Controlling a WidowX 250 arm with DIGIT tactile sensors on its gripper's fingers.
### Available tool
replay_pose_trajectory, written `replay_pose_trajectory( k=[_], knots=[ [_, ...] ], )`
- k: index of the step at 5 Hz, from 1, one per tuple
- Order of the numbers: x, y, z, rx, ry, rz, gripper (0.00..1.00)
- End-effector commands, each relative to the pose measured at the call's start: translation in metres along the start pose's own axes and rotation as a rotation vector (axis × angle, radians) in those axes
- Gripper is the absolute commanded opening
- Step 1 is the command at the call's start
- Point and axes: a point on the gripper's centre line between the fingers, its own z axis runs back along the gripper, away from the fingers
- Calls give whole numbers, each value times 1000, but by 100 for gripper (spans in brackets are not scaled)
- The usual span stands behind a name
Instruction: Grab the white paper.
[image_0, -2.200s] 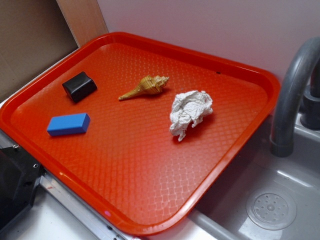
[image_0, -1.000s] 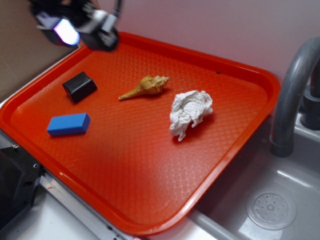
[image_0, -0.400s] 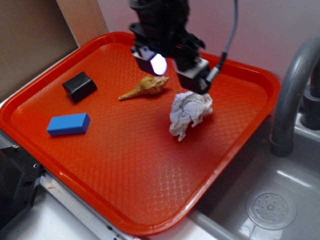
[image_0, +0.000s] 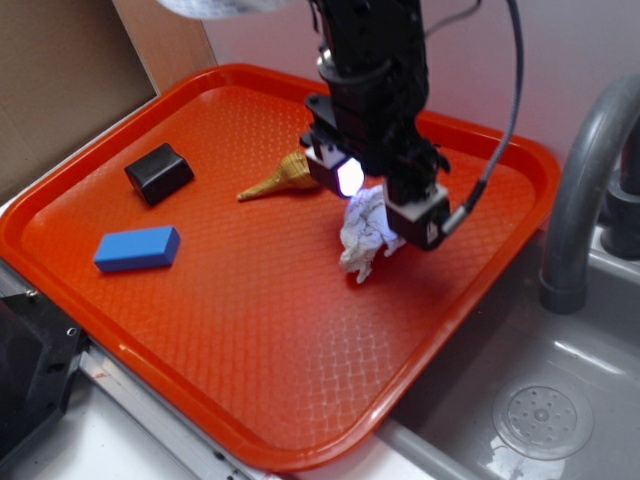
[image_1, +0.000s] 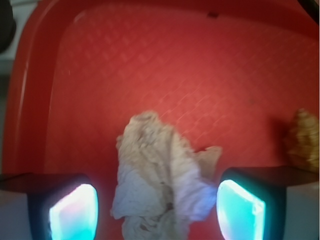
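White paper (image_1: 160, 175) lies lengthwise between spread fingers (image_1: 240, 210), touching neither.

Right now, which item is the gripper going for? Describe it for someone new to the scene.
On the orange plastic tray, look under the black gripper. Between its open fingers lies the crumpled white paper wad, soft and wrinkled, unlike the hard tan spiral seashell beside it.
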Motion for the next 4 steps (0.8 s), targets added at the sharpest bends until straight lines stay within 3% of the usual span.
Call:
replay_pose_trajectory(
  k=[1, 2, 3, 4],
  knots=[
    [-7, -12, -14, 52, 26, -44, 100],
    [-6, -9, -29, 90, 86, -20, 100],
    [-9, -4, -32, 107, 77, 34, 0],
    [-11, -1, -20, 97, 63, 31, 0]
  ],
)
